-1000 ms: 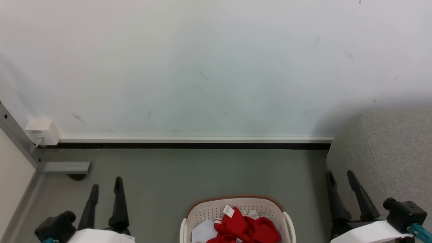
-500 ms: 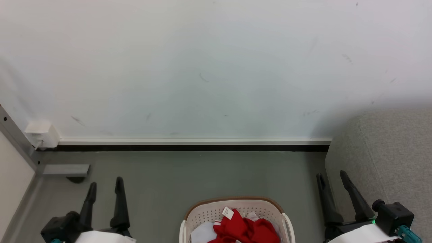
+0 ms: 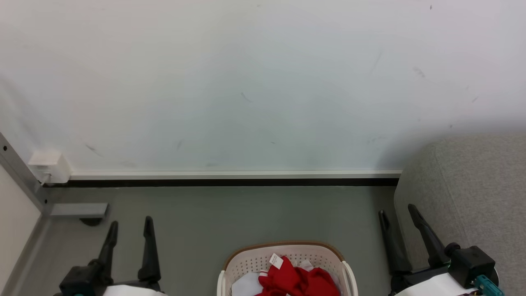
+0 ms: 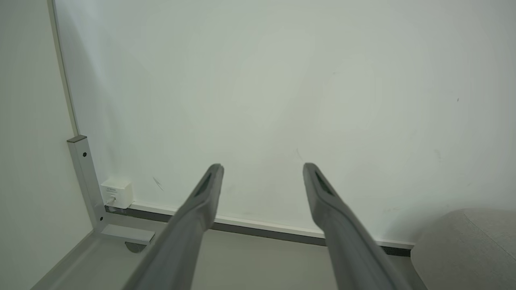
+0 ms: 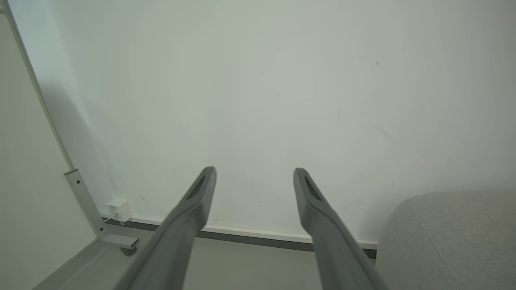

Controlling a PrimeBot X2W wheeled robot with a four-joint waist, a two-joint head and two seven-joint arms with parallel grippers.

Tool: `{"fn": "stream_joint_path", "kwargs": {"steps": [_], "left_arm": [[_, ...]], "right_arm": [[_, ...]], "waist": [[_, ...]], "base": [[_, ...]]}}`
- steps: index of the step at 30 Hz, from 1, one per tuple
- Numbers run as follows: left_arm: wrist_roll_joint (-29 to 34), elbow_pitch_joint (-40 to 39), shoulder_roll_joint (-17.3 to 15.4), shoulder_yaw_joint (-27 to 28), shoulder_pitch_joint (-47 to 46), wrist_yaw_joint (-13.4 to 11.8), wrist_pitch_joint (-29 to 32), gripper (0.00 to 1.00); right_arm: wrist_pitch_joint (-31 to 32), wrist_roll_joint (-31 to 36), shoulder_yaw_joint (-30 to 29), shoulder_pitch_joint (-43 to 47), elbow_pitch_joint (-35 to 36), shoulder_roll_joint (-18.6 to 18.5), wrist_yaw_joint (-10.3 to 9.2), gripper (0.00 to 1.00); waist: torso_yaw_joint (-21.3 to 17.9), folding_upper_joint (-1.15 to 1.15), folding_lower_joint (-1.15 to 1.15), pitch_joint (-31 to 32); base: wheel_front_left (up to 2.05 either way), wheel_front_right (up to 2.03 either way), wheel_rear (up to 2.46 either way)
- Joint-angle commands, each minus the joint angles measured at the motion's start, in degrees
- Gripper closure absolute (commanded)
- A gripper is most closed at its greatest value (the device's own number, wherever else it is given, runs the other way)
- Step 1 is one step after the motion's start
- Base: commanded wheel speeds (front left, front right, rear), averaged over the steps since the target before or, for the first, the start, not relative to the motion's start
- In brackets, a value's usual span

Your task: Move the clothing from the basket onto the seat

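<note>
The basket (image 3: 250,263) stands on the grey floor (image 3: 246,213) at the bottom middle of the head view, between the two arms and cut off by the lower edge. The red clothing (image 3: 300,281) lies bunched inside it with a small white tag (image 3: 275,260) sticking up, and a plain white sheet (image 3: 245,284) sits beside it on the left side of the basket. The seat (image 3: 472,193) fills the right side of that view, its rounded corner close to the wall (image 3: 246,82).

The left gripper (image 3: 131,221) hangs over bare floor to the left of the basket, fingers spread apart and holding nothing; the left wrist view shows the same gap between its fingers (image 4: 263,166). The right gripper (image 3: 396,209) is released and empty too (its fingers point up along the near edge of the seat), with the wide gap plain in the right wrist view (image 5: 254,170). Neither touches the basket or the clothing.

A small white box (image 3: 47,166) sits low on the wall at the left, next to a grey metal post (image 3: 20,172)
</note>
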State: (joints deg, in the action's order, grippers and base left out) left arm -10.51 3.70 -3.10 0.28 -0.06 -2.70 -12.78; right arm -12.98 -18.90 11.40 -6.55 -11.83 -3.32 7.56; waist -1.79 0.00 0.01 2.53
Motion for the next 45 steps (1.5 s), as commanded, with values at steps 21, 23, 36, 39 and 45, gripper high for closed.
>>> {"fn": "stream_joint_path", "kwargs": {"steps": [21, 23, 36, 39, 45], "left_arm": [[8.87, -0.89, -0.07, -0.32, 0.95, -0.85, -2.43, 0.00], [8.81, -0.81, -0.04, -0.26, 0.95, -0.85, -2.40, 0.00], [9.05, -1.14, 0.06, -0.35, 0.84, -0.53, -2.40, 0.00], [9.05, -1.01, 0.05, -0.10, 0.37, -0.33, -2.39, 0.00], [8.51, -0.44, 0.06, -0.40, -1.25, 0.90, -2.39, 0.00]], "right_arm": [[-2.27, 6.39, 1.22, -0.87, 0.27, 0.18, -0.14, 0.00], [-2.27, 6.25, 1.02, -0.89, 0.29, 0.20, -0.14, 0.00], [-2.26, 6.00, 0.97, -2.05, 0.29, 0.15, -0.14, 0.00], [-2.26, 5.83, 0.80, -3.16, 0.55, -0.31, -0.14, 0.00], [-2.18, 3.65, 0.03, -5.84, 1.53, -0.69, -0.14, 0.00]], "waist": [[-0.71, 0.00, -0.01, 0.60], [-0.81, 0.00, -0.01, 0.58], [-2.20, 0.00, -0.01, -0.34], [-2.93, 0.00, -0.01, -1.01], [-4.56, 0.00, -0.01, -3.45]], "base": [[0.00, 0.00, 0.00], [0.00, 0.00, 0.00], [0.00, 0.00, 0.00], [0.00, 0.00, 0.00], [0.00, 0.00, 0.00]]}}
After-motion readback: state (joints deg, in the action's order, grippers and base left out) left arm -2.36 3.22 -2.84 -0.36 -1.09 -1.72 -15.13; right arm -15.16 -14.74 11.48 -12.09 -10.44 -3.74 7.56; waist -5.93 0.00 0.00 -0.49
